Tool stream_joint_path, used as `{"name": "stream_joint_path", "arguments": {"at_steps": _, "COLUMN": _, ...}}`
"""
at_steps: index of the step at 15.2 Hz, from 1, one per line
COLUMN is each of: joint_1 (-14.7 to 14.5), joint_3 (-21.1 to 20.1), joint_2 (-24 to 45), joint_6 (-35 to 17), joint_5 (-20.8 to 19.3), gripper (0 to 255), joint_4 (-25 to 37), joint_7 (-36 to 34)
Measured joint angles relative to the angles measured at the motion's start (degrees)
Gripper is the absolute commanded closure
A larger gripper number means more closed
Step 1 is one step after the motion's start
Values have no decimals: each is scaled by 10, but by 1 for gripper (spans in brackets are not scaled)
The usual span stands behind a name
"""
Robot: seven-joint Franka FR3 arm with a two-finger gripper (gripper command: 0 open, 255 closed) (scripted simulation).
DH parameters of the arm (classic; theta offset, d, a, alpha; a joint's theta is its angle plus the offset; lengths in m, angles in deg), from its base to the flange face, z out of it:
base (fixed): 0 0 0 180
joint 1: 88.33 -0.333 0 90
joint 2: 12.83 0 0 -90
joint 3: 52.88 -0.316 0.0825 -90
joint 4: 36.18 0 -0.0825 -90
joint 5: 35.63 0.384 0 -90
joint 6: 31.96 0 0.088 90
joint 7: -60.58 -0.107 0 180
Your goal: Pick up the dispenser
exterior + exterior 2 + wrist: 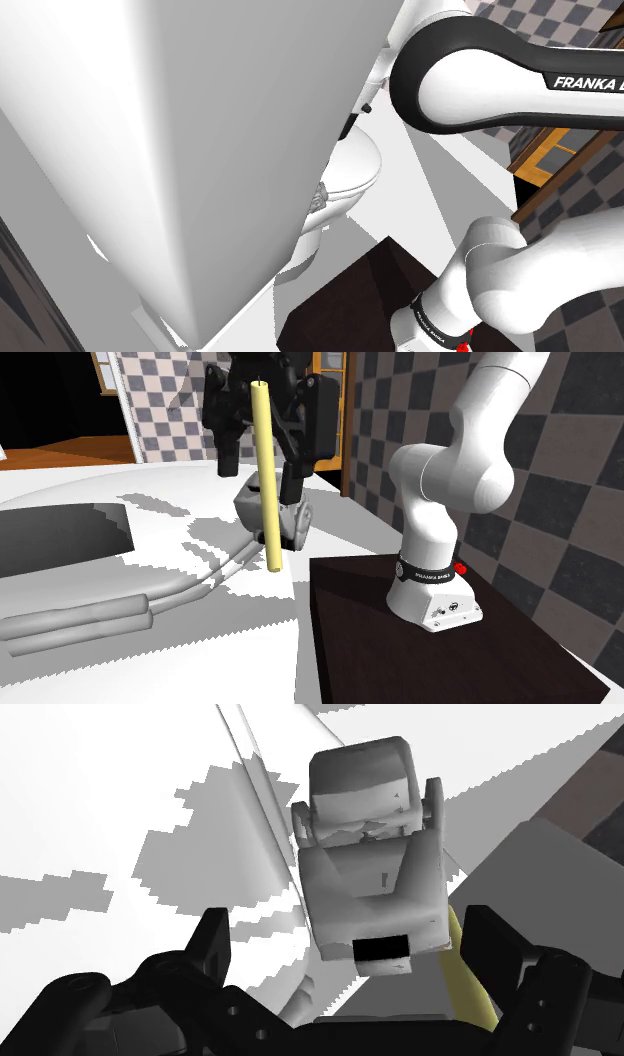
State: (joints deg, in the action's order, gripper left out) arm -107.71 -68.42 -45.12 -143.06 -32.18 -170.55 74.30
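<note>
Gripper (262, 464) wide open, upper centre of the second exterior view; slim yellow rod (268, 502) upright between its fingers, nearer one. Recommend centring on grey dispenser before closing, clear of rod

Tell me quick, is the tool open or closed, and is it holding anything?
Tool: open, holding nothing; the grey dispenser lies between its spread fingers, not gripped.

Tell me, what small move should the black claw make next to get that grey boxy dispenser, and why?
Probably ease straight down a little. The black two-finger gripper is open, with the grey boxy dispenser centred between its fingers but not touching them. Closing should wait; a pale yellow upright rod stands close beside the dispenser.
</note>
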Motion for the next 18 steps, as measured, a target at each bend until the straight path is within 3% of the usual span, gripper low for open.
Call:
{"name": "stream_joint_path", "arguments": {"at_steps": 2, "joint_1": -5, "joint_3": 2, "joint_2": 1, "joint_6": -10, "joint_5": -2, "gripper": 0, "joint_4": -8, "joint_7": -4}}
{"name": "stream_joint_path", "arguments": {"at_steps": 3, "joint_1": -8, "joint_3": 4, "joint_2": 1, "joint_6": -15, "joint_5": -4, "gripper": 255, "joint_4": -14, "joint_7": -5}}
{"name": "stream_joint_path", "arguments": {"at_steps": 13, "joint_1": -14, "joint_3": 5, "joint_2": 2, "joint_6": -11, "joint_5": 6, "gripper": 255, "joint_4": -18, "joint_7": -7}}
{"name": "stream_joint_path", "arguments": {"at_steps": 18, "joint_1": -16, "joint_3": 10, "joint_2": 7, "joint_6": 21, "joint_5": 7, "gripper": 255, "joint_4": 5, "joint_7": -4}}
